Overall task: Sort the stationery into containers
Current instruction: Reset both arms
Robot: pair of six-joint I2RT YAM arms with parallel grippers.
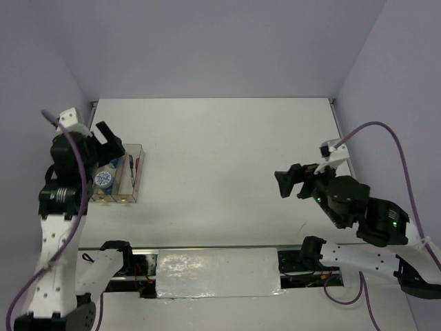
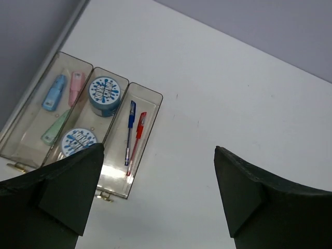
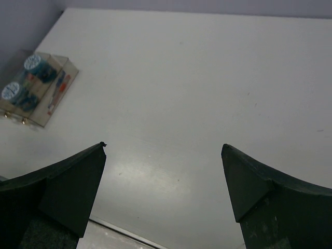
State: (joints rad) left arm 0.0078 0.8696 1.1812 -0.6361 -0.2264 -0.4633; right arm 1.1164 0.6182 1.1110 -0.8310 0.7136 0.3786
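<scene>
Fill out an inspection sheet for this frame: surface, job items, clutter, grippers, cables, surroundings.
surface: white table, only the bins on it.
job's things: three joined clear bins at far left; coloured bars in one, two round tubs in the middle, pens in the third.
clutter: nothing seen.
grippers: left gripper open, empty, near the bins; right gripper open, empty, over bare table.
cables: purple cable looped along each arm.
surroundings: pale walls; shiny sheet between the arm bases.

A white table (image 1: 227, 152) stands between lavender walls (image 1: 207, 41), a glossy white sheet (image 1: 217, 272) at its near edge
</scene>
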